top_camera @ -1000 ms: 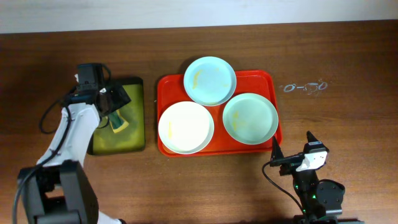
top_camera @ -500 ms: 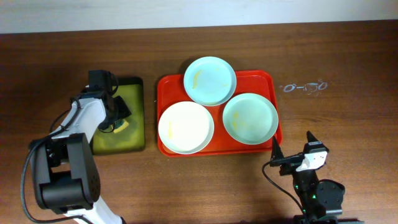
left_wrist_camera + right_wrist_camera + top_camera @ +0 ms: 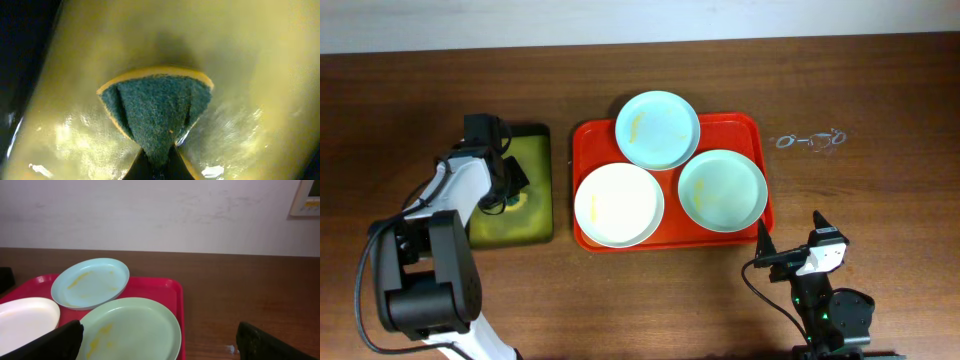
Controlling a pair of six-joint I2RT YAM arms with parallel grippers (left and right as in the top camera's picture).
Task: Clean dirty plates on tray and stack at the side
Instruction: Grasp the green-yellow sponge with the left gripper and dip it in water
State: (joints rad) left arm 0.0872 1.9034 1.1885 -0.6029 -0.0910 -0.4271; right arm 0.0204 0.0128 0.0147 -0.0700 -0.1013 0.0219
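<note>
Three plates lie on the red tray: a pale mint one at the back, a cream-white one front left and a mint-green one front right, each with yellowish smears. My left gripper is down in the small black tray, shut on a green-and-yellow sponge that is pinched between its jaws. My right gripper hovers open in front of the red tray's right corner. Its wrist view shows the mint-green plate, the back plate and the cream plate on the tray.
The black tray's yellow-green inside looks wet and shiny. Whitish marks are on the brown table right of the red tray. A white wall stands behind the table.
My left gripper came down over the sponge in the black tray and its jaws closed on it. The right arm and the plates have not moved.
</note>
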